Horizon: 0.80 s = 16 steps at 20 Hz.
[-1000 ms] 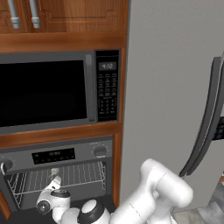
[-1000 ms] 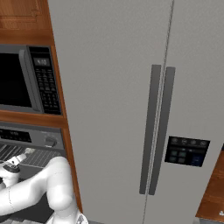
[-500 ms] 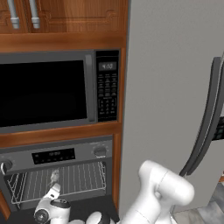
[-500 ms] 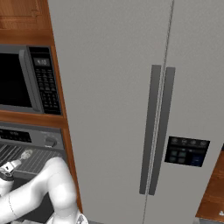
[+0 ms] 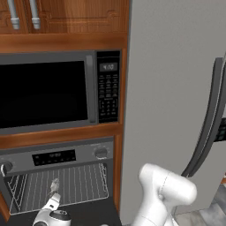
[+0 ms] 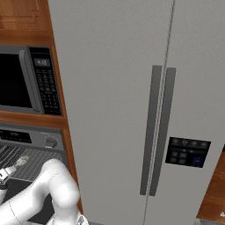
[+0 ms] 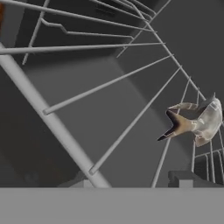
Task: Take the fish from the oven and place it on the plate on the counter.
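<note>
A tall grey refrigerator with two long vertical handles and a dark control panel is seen on the right. To its left, a black-windowed microwave with a keypad is set into brown wood cabinets. Below the microwave, the oven is seen with its door open, its display and round knobs above a wire rack. The white arm is bent down toward the oven opening, and the jaws are placed just in front of the rack. Whether the jaws are open or closed cannot be told; nothing is seen held between them. The fish is seen lying on the rack wires in the hand view, at the right side, tail toward the middle.
</note>
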Available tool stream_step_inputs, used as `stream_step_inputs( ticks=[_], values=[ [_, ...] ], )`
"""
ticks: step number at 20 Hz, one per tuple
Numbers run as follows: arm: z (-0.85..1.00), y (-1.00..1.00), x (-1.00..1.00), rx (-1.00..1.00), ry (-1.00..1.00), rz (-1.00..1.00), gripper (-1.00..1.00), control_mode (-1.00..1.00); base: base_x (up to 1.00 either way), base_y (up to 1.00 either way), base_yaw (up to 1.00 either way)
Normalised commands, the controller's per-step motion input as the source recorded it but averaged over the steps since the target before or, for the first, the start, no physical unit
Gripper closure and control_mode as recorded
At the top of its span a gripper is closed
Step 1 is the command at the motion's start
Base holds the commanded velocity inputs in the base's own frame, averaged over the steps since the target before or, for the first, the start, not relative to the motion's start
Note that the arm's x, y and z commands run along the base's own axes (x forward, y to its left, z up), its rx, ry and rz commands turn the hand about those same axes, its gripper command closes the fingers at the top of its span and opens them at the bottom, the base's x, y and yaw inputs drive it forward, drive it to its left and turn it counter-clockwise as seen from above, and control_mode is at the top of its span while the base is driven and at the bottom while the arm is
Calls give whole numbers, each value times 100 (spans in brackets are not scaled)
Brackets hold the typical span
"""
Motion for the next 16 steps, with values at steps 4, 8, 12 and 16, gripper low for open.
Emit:
stream_step_inputs(
  ticks=[4,8,12,16],
  values=[
    [-99,0,-100,0,0,0,100,-100,0,0,0],
    [-96,0,-100,0,0,0,100,-100,0,0,0],
    [-90,0,-100,0,0,0,100,-100,0,0,0],
    [-66,0,-100,0,6,1,100,-100,0,0,0]
  ],
)
